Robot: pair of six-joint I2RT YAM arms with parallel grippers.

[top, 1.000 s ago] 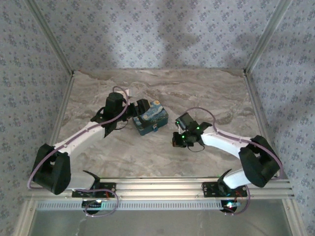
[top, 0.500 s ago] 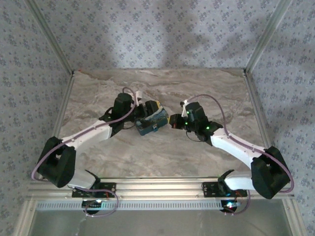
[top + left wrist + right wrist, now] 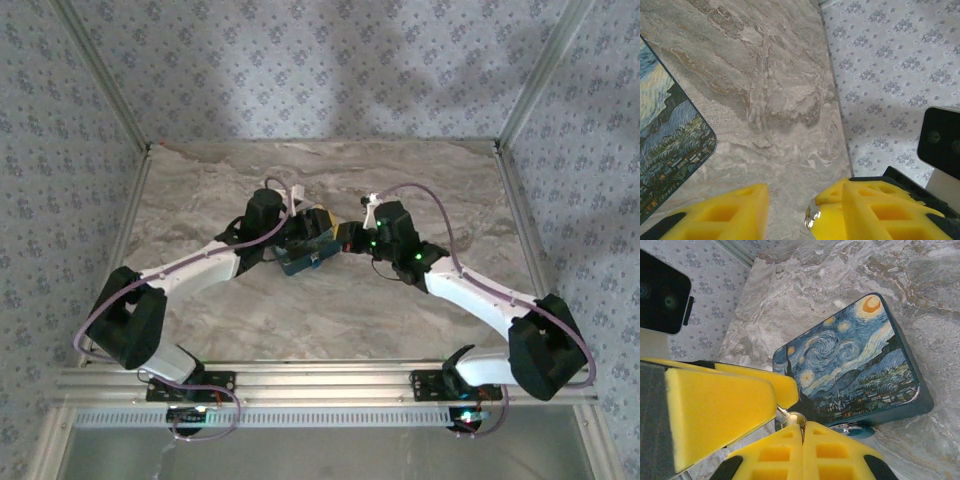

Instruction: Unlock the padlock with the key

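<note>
Right wrist view: my right claw (image 3: pixel 791 416) is pinched shut just beside the padlock (image 3: pixel 850 370). My left claw (image 3: pixel 790 202) gapes, gripping nothing.

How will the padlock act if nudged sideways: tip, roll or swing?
The padlock hangs from the box's clasp, so it probably won't tip or roll. A sideways nudge would likely swing it. It looks a chunky solid block, so probably stiff and fairly heavy for its size.

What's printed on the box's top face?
The box shows a swirly blue-and-yellow starry-night picture; clearest from the right wrist.
</note>
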